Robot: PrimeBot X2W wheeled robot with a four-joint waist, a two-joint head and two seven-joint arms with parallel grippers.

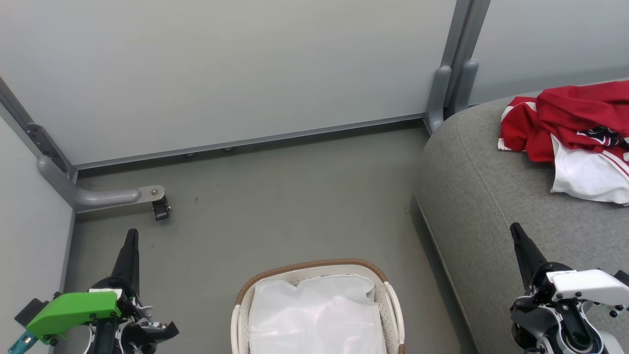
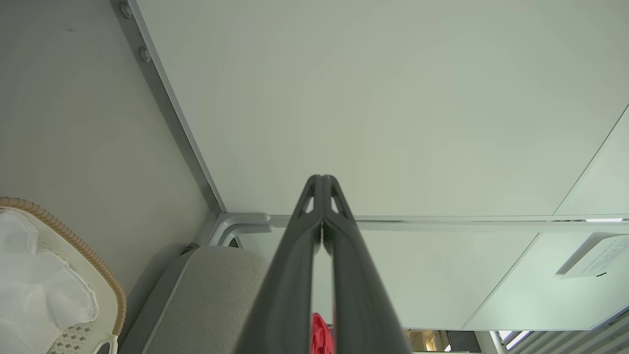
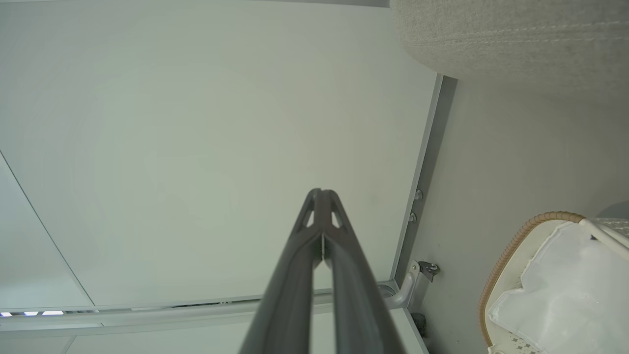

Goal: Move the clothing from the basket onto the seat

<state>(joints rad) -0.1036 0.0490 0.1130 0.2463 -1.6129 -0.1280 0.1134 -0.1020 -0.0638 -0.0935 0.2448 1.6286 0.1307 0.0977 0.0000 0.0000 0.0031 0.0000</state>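
The left gripper [image 1: 131, 240], its two long dark fingers pressed together on nothing, and the right gripper [image 1: 517, 232], clenched and just as empty, are flanking the small oval white perforated plastic basket with a brown woven rim [image 1: 304, 266].

The likeliest slip is lying closest. A crumpled white translucent plastic sheet [image 1: 314, 309] is covering the basket's inside, so a garment could be hiding beneath it. A grab there could catch the sheet instead and drag or tip the light basket across the grey floor [image 1: 275, 196]. Farther off, the soft red jerseys [image 1: 570, 118] are lying on the large grey woven-fabric sofa [image 1: 481, 196]. The heap is running past the picture's right edge, and a careless sweep of the right arm could push it along or off the seat.

By count:
- Two grippers, one basket and one sheet, with no red cloth showing in the basket.
- One sofa.
- Apparently two jerseys, one plain red and one with white panels and red stripes, though the folds are making that uncertain.
- One small black caster [image 1: 160, 209] beneath the pale partition panels [image 1: 221, 64] behind.
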